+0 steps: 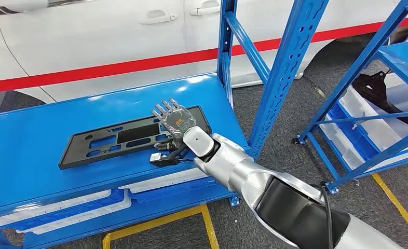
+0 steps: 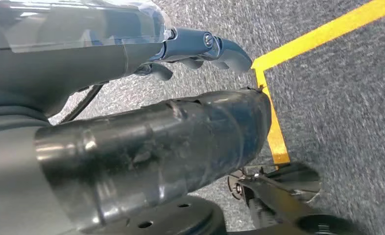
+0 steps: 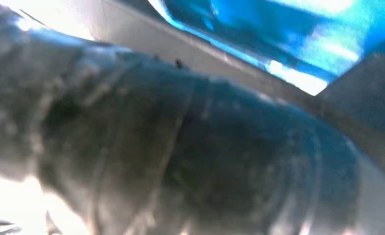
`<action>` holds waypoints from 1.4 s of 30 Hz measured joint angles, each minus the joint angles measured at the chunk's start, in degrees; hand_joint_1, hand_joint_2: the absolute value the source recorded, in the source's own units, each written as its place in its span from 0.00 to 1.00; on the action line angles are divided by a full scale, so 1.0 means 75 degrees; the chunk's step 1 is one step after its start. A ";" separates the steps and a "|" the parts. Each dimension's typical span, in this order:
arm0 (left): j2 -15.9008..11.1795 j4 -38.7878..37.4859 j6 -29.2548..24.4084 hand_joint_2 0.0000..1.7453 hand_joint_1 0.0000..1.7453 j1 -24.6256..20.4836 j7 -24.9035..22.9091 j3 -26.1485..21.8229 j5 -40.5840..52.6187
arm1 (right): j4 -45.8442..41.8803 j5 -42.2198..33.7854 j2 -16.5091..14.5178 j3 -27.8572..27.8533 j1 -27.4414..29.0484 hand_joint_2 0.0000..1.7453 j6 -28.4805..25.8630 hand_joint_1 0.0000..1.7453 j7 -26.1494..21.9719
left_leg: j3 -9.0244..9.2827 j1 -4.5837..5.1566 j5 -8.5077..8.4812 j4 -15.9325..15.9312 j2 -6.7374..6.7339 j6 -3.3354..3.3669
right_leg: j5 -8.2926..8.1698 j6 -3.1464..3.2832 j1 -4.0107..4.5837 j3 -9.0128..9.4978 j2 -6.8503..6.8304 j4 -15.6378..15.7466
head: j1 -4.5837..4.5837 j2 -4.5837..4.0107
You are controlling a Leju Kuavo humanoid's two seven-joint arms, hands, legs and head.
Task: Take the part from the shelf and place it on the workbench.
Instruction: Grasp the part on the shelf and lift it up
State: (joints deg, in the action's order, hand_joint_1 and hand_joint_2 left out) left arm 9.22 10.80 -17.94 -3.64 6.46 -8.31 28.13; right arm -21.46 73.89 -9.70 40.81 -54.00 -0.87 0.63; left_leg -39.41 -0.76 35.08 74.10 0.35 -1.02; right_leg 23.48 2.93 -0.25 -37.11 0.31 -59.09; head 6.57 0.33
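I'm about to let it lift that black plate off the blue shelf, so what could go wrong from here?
The right hand lies over only the right end of the long black part, so a lift could tilt or drop the far end. The blue upright stands close beside the arm and could be clipped. The grip itself cannot be judged: the right wrist view is blurred.

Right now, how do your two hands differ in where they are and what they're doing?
The right hand reaches out over the right end of the black part on the blue shelf, fingers stretched forward above it; whether it grips yet is unclear. The left hand hangs low by the robot's body above grey carpet and a yellow floor line, fingers stretched out, holding nothing. Both are dark-fingered hands on silver arms.
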 joint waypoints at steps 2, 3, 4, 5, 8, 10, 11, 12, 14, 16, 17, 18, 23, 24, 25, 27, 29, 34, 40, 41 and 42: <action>0.0000 0.0000 0.0000 0.00 0.00 0.0005 -0.0001 -0.0013 0.0000 | -0.0001 -0.0001 0.0000 0.0001 -0.0001 0.00 0.0000 0.00 0.0000 | 0.0120 0.0003 -0.0333 -0.0418 0.0000 0.0035 | 0.0022 -0.0003 0.0009 0.0027 0.0010 -0.0011 | 0.0000 0.0000; -0.0001 0.0000 0.0000 0.00 0.00 0.0009 -0.0001 -0.0025 0.0000 | -0.0002 -0.0001 0.0000 0.0003 -0.0002 0.00 0.0000 0.00 0.0000 | 0.0278 0.0008 -0.0683 -0.0900 -0.0002 0.0075 | 0.0042 -0.0009 0.0018 0.0058 0.0017 -0.0019 | -0.0001 0.0000; -0.0003 0.0000 0.0000 0.00 0.00 0.0007 -0.0001 -0.0037 0.0000 | -0.0003 -0.0001 0.0000 0.0004 -0.0007 0.00 0.0000 0.00 0.0000 | 0.0463 0.0021 -0.0964 -0.1402 -0.0008 0.0121 | 0.0058 -0.0023 0.0027 0.0088 0.0021 -0.0022 | 0.0001 0.0000; -0.0005 0.0000 0.0000 0.00 0.00 -0.0002 0.0000 -0.0049 0.0001 | -0.0004 -0.0001 0.0001 0.0004 -0.0015 0.00 0.0001 0.00 0.0001 | 0.0609 0.0046 -0.1115 -0.1818 -0.0013 0.0163 | 0.0065 -0.0045 0.0033 0.0103 0.0022 -0.0023 | 0.0001 0.0000; -0.0009 0.0000 -0.0002 0.00 0.00 -0.0029 0.0006 -0.0079 0.0004 | -0.0004 -0.0002 0.0001 0.0010 -0.0026 0.00 0.0001 0.00 0.0003 | 0.0735 0.0095 -0.1224 -0.2186 0.0000 0.0228 | 0.0078 -0.0126 0.0054 0.0099 0.0005 -0.0009 | 0.0006 -0.0001; -0.0009 0.0000 -0.0004 0.00 0.00 -0.0016 0.0007 -0.0093 0.0009 | -0.0005 -0.0004 0.0001 0.0016 -0.0040 0.00 0.0000 0.00 0.0003 | 0.0752 0.0087 -0.1334 -0.2217 0.0015 0.0199 | 0.0076 -0.0086 0.0073 0.0111 -0.0004 0.0009 | 0.0007 -0.0001; -0.0009 0.0000 -0.0004 0.00 0.00 -0.0011 0.0008 -0.0097 0.0013 | -0.0004 -0.0004 0.0001 0.0017 -0.0048 0.00 0.0000 0.00 0.0003 | 0.0755 0.0085 -0.1346 -0.2226 0.0018 0.0181 | 0.0076 -0.0062 0.0080 0.0114 -0.0007 0.0013 | 0.0007 -0.0001; -0.0009 0.0000 -0.0005 0.00 0.00 -0.0013 0.0009 -0.0099 0.0017 | -0.0004 -0.0004 0.0002 0.0018 -0.0054 0.00 0.0000 0.00 0.0003 | 0.0754 0.0095 -0.1340 -0.2221 0.0018 0.0194 | 0.0064 -0.0062 0.0071 0.0118 -0.0005 0.0024 | 0.0006 0.0000; -0.0007 0.0000 -0.0006 0.00 0.00 -0.0024 0.0010 -0.0102 0.0021 | -0.0003 -0.0004 0.0003 0.0021 -0.0056 0.00 0.0000 0.00 0.0003 | 0.0751 0.0103 -0.1329 -0.2211 0.0017 0.0225 | 0.0055 -0.0098 0.0065 0.0133 -0.0004 0.0046 | 0.0006 0.0000; -0.0006 0.0000 -0.0006 0.00 0.00 -0.0032 0.0010 -0.0106 0.0023 | -0.0001 -0.0004 0.0004 0.0025 -0.0063 0.00 0.0000 0.00 0.0003 | 0.0748 0.0104 -0.1328 -0.2206 0.0015 0.0249 | 0.0043 -0.0119 0.0064 0.0144 -0.0003 0.0071 | 0.0006 0.0000; -0.0006 0.0000 -0.0006 0.00 0.00 -0.0033 0.0010 -0.0109 0.0023 | -0.0001 -0.0004 0.0005 0.0025 -0.0066 0.00 0.0000 0.00 0.0003 | 0.0747 0.0105 -0.1329 -0.2206 0.0015 0.0256 | 0.0039 -0.0126 0.0063 0.0148 -0.0002 0.0081 | 0.0007 0.0000; -0.0006 0.0000 -0.0006 0.00 0.00 -0.0034 0.0010 -0.0110 0.0023 | 0.0000 -0.0005 0.0006 0.0027 -0.0067 0.00 0.0000 0.00 0.0003 | 0.0744 0.0105 -0.1329 -0.2205 0.0015 0.0261 | 0.0037 -0.0129 0.0063 0.0149 -0.0002 0.0086 | 0.0007 0.0000; -0.0006 0.0000 -0.0006 0.00 0.00 -0.0035 0.0010 -0.0115 0.0024 | 0.0000 -0.0006 0.0006 0.0032 -0.0067 0.00 0.0001 0.00 0.0003 | 0.0740 0.0113 -0.1313 -0.2199 0.0016 0.0289 | 0.0041 -0.0167 0.0056 0.0150 -0.0002 0.0095 | 0.0005 0.0000; -0.0006 0.0000 -0.0006 0.00 0.00 -0.0036 0.0010 -0.0116 0.0027 | 0.0001 -0.0005 0.0006 0.0034 -0.0066 0.00 0.0004 0.00 0.0003 | 0.0740 0.0114 -0.1310 -0.2198 0.0015 0.0294 | 0.0043 -0.0178 0.0056 0.0150 -0.0003 0.0096 | 0.0006 0.0000; -0.0006 0.0000 -0.0006 0.00 0.00 -0.0037 0.0012 -0.0117 0.0033 | 0.0003 -0.0006 0.0006 0.0034 -0.0064 0.00 0.0013 0.00 0.0003 | 0.0740 0.0114 -0.1308 -0.2197 0.0015 0.0296 | 0.0046 -0.0189 0.0055 0.0149 -0.0003 0.0096 | 0.0006 0.0000; -0.0004 0.0000 -0.0005 0.00 0.00 -0.0042 0.0016 -0.0117 0.0065 | 0.0015 -0.0006 0.0006 0.0035 -0.0049 0.00 0.0062 0.00 0.0008 | 0.0740 0.0113 -0.1306 -0.2196 0.0014 0.0299 | 0.0053 -0.0202 0.0055 0.0148 -0.0002 0.0096 | 0.0005 0.0000; 0.0002 0.0000 -0.0004 0.00 0.00 -0.0047 0.0019 -0.0117 0.0102 | 0.0037 -0.0012 0.0012 0.0036 0.0000 0.00 0.0106 0.00 0.0031 | 0.0741 0.0113 -0.1304 -0.2196 0.0014 0.0301 | 0.0059 -0.0212 0.0055 0.0147 -0.0003 0.0095 | 0.0004 0.0000; 0.0023 0.0000 0.0000 0.00 0.00 -0.0049 0.0019 -0.0117 0.0117 | 0.0091 -0.0039 0.0035 0.0039 0.0146 0.00 0.0102 0.00 0.0082 | 0.0741 0.0107 -0.1302 -0.2197 0.0014 0.0299 | 0.0062 -0.0214 0.0056 0.0145 -0.0002 0.0092 | 0.0004 0.0000; 0.0030 0.0000 0.0004 0.00 0.00 -0.0050 0.0019 -0.0117 0.0150 | 0.0139 -0.0084 0.0055 0.0040 0.0168 0.50 0.0105 0.00 0.0093 | 0.0742 0.0102 -0.1302 -0.2198 0.0013 0.0298 | 0.0062 -0.0214 0.0057 0.0143 -0.0002 0.0087 | 0.0004 0.0000; 0.0031 0.0000 0.0007 0.00 0.00 -0.0049 0.0017 -0.0117 0.0162 | 0.0146 -0.0091 0.0065 0.0041 0.0176 0.75 0.0106 0.00 0.0096 | 0.0743 0.0102 -0.1302 -0.2198 0.0013 0.0297 | 0.0062 -0.0214 0.0058 0.0143 -0.0002 0.0087 | 0.0004 0.0000; 0.0033 0.0000 0.0008 0.00 0.00 -0.0048 0.0014 -0.0117 0.0170 | 0.0154 -0.0097 0.0076 0.0041 0.0189 1.00 0.0107 0.00 0.0100 | 0.0743 0.0101 -0.1302 -0.2198 0.0013 0.0297 | 0.0062 -0.0214 0.0058 0.0143 -0.0002 0.0086 | 0.0004 0.0000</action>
State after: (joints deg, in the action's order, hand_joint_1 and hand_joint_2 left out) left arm 9.47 10.80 -17.88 -4.01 6.56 -9.18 29.40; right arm -20.31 73.16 -9.13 41.11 -52.58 -0.07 1.38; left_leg -33.83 0.00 25.31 57.62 0.44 1.21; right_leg 23.94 1.33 0.19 -36.03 0.30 -58.44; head 6.60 0.33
